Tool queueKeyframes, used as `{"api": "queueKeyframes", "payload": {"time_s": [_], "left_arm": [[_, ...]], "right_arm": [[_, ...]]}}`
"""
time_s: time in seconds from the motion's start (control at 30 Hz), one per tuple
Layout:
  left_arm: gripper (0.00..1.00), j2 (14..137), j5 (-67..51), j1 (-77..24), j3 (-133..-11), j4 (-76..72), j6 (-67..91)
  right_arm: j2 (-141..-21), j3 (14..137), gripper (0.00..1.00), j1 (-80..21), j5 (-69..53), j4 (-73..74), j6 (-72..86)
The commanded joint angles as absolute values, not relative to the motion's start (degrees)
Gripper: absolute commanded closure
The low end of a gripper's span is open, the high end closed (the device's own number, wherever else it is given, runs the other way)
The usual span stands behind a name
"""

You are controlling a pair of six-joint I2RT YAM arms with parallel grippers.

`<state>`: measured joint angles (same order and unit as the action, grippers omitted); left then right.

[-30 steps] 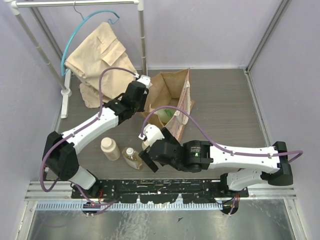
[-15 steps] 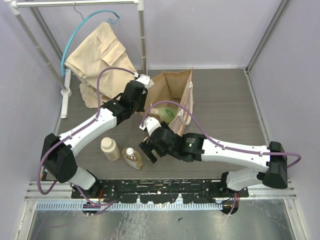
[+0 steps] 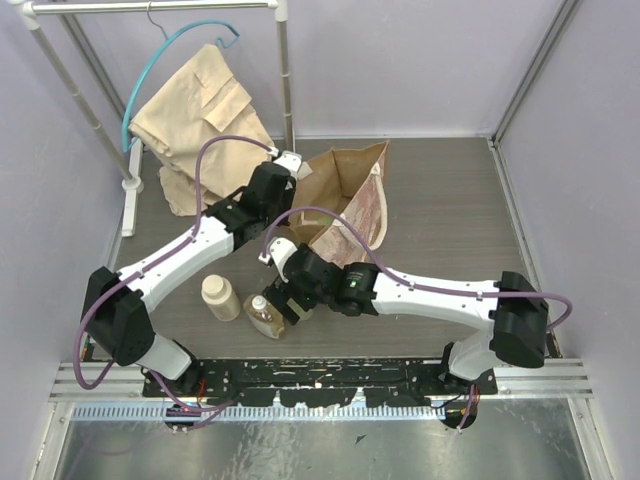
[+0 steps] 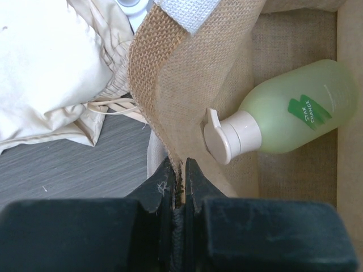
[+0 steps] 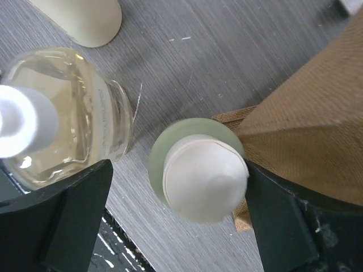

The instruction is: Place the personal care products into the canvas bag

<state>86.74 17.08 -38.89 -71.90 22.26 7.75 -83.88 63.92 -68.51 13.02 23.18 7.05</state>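
Top, left-wrist and right-wrist views of a two-arm set-up. The bag (image 3: pixel 345 185) stands mouth-up near the middle of the table (image 3: pixel 450 225), far from the arm bases. The left gripper (image 4: pixel 180 175) is pressed together on the bag's woven rim, pinching the fabric between its fingers and holding that edge up. A whitish strap (image 4: pixel 184 10) crosses the rim just above the pinch. Inside the bag, the round green bottle (image 4: pixel 289 107) lies on its side on the bottom, its cream flip cap pointing toward the pinched wall. The right gripper (image 3: pixel 285 300) hangs low over the table just in front of the bag, jaws spread wide. One finger (image 5: pixel 62 226) stands on each side of the green cylinder (image 5: pixel 198 170) without closing on it. The cylinder stands upright, its white cap facing the wrist camera, right against the bag's near bottom corner. The amber bottle (image 5: pixel 68 124) stands upright just beside the cylinder, on the side away from the bag. The cream bottle (image 3: pixel 220 297) stands a little farther out, to the left. A beige garment (image 3: pixel 195 110) hangs on the rack (image 3: pixel 285 70) in the far left corner, apart from the bottles.
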Motion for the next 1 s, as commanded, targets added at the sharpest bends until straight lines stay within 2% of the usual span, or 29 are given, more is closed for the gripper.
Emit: {"api": "queueKeyframes", "payload": {"time_s": [0.0, 0.33, 0.67, 0.97], "left_arm": [[1.0, 85.51, 16.7, -38.92, -75.6, 25.24, 7.55], [1.0, 89.77, 16.76, -38.77, -80.08, 25.96, 7.8], [1.0, 89.39, 16.72, -38.8, -77.04, 24.33, 8.86], [1.0, 88.06, 17.28, -38.78, -77.08, 25.24, 8.12]], "right_arm": [[-87.98, 63.51, 0.0, -67.68, 10.55, 23.84, 7.55], [-90.53, 60.98, 0.02, -67.43, 11.98, 26.86, 7.54], [-89.13, 59.37, 0.07, -67.24, 13.69, 27.98, 8.66], [-86.73, 61.0, 0.0, -67.24, 14.4, 29.8, 9.24]]}}
